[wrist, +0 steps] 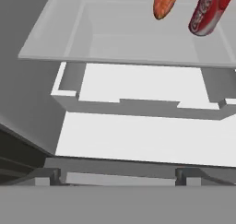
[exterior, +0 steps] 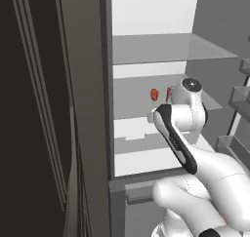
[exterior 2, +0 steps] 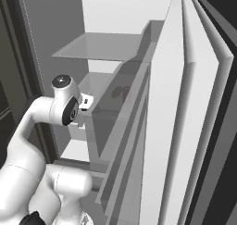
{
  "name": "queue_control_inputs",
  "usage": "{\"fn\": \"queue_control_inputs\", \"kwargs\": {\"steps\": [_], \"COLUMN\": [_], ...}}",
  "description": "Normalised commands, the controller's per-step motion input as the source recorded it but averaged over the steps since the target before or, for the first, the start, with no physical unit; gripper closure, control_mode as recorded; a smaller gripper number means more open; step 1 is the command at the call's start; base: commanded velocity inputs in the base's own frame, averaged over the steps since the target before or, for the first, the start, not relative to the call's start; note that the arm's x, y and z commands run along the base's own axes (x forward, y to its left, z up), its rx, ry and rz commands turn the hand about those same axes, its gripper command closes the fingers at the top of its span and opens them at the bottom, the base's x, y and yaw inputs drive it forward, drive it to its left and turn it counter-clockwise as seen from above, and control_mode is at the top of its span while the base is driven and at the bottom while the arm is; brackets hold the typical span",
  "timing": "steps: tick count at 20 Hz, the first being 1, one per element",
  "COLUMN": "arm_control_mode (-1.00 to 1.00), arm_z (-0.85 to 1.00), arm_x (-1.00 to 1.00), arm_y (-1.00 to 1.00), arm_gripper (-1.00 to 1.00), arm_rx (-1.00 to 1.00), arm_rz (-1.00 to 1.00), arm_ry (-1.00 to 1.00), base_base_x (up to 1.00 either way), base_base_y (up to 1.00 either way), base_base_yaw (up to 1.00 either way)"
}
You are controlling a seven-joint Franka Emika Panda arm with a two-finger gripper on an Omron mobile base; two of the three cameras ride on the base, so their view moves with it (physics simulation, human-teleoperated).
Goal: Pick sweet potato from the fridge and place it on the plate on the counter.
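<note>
- Flat, even rendered light; fridge (exterior: 146,16) inner walls bright white.
- Surroundings outside dim, nearly black.
- Shadows soft and faint; no glare.
- Slight overall softness; edges undistorted.

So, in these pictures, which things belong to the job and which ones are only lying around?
For the job:
- sweet potato, on the translucent shelf
- fridge, door open
- gripper, in front of the shelves

Only lying about:
- red soda can, beside the sweet potato
</note>
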Motion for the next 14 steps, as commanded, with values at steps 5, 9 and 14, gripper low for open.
{"fn": "queue_control_inputs", "kwargs": {"steps": [5,9,14], "arm_control_mode": [-1.0,-1.0,-1.0], "arm_z": [0.0,0.0,0.0], "arm_x": [0.0,-0.03,-0.05], "arm_y": [0.0,0.0,0.0], "arm_gripper": [-1.0,-1.0,-1.0], "arm_rx": [-0.02,0.0,0.0], "arm_rz": [0.0,0.0,-0.03], "arm_ry": [-0.2,-0.16,-0.1], "base_base_x": [0.0,0.0,0.0], "base_base_y": [0.0,0.0,0.0], "base_base_yaw": [0.0,0.0,0.0]}}
